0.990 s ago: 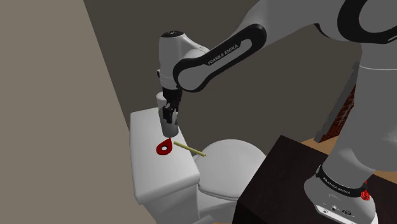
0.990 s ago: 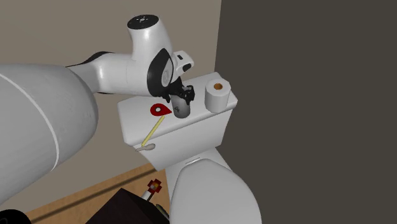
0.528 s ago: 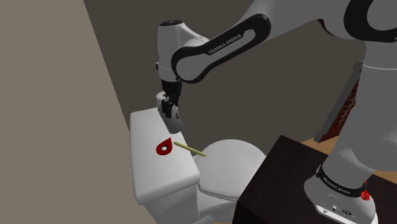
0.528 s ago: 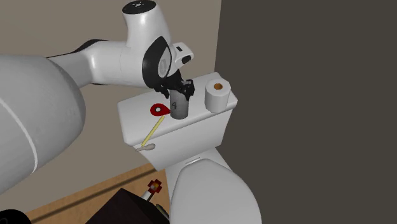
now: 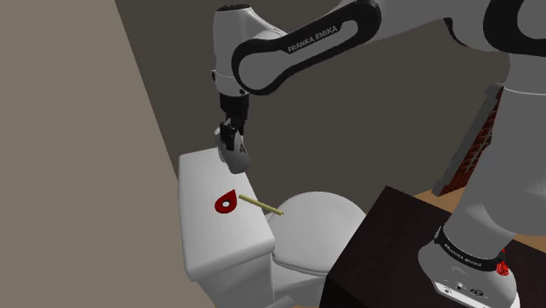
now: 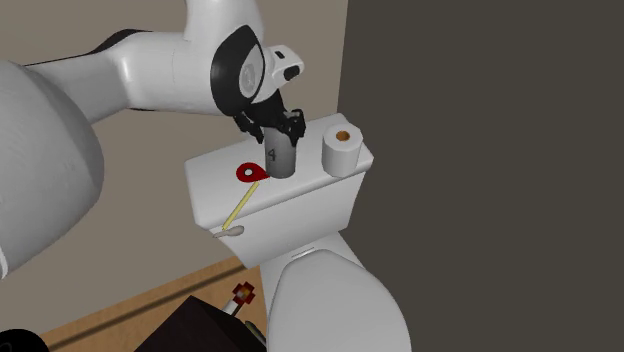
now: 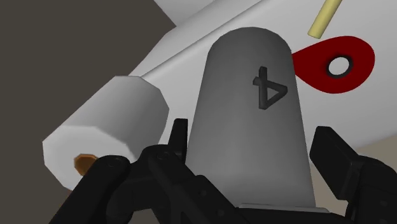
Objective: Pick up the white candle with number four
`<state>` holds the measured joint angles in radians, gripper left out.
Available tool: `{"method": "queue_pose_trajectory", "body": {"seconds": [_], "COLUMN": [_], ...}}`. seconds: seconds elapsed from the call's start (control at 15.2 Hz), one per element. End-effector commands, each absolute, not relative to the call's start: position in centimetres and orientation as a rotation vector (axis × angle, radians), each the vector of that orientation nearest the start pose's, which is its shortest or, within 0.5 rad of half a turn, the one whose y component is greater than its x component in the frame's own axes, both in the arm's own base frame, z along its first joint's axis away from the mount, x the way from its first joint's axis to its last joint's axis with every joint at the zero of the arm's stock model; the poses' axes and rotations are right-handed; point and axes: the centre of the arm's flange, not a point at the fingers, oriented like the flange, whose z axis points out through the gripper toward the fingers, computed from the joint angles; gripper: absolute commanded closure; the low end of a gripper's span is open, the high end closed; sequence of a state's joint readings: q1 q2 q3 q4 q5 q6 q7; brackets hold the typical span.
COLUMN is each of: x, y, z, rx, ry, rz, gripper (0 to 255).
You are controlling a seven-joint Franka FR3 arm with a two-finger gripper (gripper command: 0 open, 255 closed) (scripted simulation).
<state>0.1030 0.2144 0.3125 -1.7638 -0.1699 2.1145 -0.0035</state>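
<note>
The candle (image 7: 251, 114) is a grey cylinder with a rounded end and a dark number 4 on its side. My gripper (image 7: 248, 168) is shut on it, one black finger (image 7: 160, 167) on each flank. In the shoulder view the gripper (image 5: 232, 142) holds the candle (image 5: 239, 155) in the air, a little above the back of the white toilet tank lid (image 5: 206, 229). In the second exterior view the candle (image 6: 280, 160) hangs nearly upright from the gripper (image 6: 274, 138), above the lid (image 6: 305, 192).
A red teardrop-shaped tag with a hole (image 6: 251, 172) and a thin yellow stick (image 6: 237, 210) lie on the lid. A toilet roll (image 6: 342, 148) stands at the lid's wall end, close beside the candle. The toilet bowl (image 5: 315, 219) and my dark stand (image 5: 394, 249) are below.
The arm has risen and carried the candle up off the lid. The tag, stick and roll have stayed where they were.
</note>
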Motion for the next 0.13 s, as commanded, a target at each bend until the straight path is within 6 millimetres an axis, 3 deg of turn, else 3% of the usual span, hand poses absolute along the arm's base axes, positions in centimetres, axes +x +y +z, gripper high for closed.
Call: {"method": "queue_pose_trajectory", "body": {"seconds": [0.0,0.07], "x": [58.79,58.79], "y": [23.68,23.68], "z": [46.69,46.69], "rx": [-3.092,-3.092], "ry": [-0.765,-0.765], "rz": [-0.260,-0.260], "gripper": [255,255]}}
